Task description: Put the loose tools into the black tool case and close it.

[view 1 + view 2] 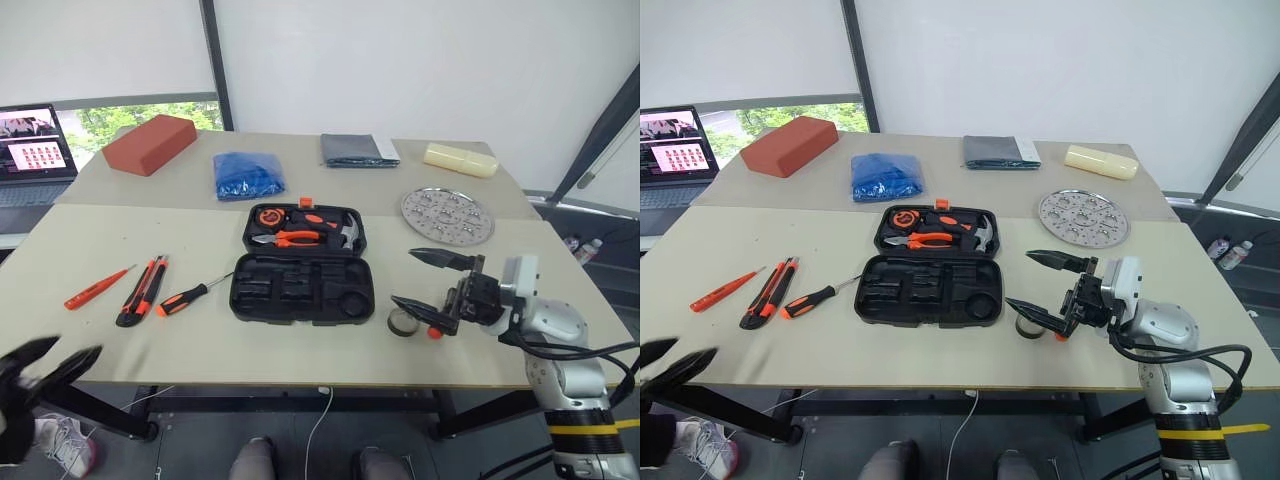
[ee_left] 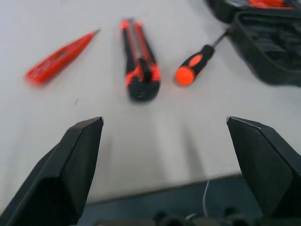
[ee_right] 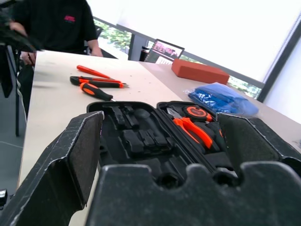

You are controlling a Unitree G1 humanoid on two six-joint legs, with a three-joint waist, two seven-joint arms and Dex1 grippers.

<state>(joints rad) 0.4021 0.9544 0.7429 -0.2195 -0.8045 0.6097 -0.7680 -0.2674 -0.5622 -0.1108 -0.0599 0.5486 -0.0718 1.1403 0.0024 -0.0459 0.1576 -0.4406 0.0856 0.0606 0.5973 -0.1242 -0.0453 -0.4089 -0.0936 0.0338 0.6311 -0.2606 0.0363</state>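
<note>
Left eye view is showing three orange-handled loose tools (image 1: 140, 290) lying beside one open flat black plastic tool case (image 1: 303, 270); both grippers' jaws are gaping empty.

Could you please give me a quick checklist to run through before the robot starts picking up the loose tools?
1. Flat black plastic tool case lies open: ok.
2. Left gripper open, empty: ok.
3. Right gripper open, empty: ok.
4. Slim orange screwdriver, orange-and-black utility knife, black-and-orange-handled screwdriver lie apart left of case: ok.
5. Small dark tape roll reachable beside right gripper: ok.
6. Second black-and-orange screwdriver located: cannot tell.
</note>
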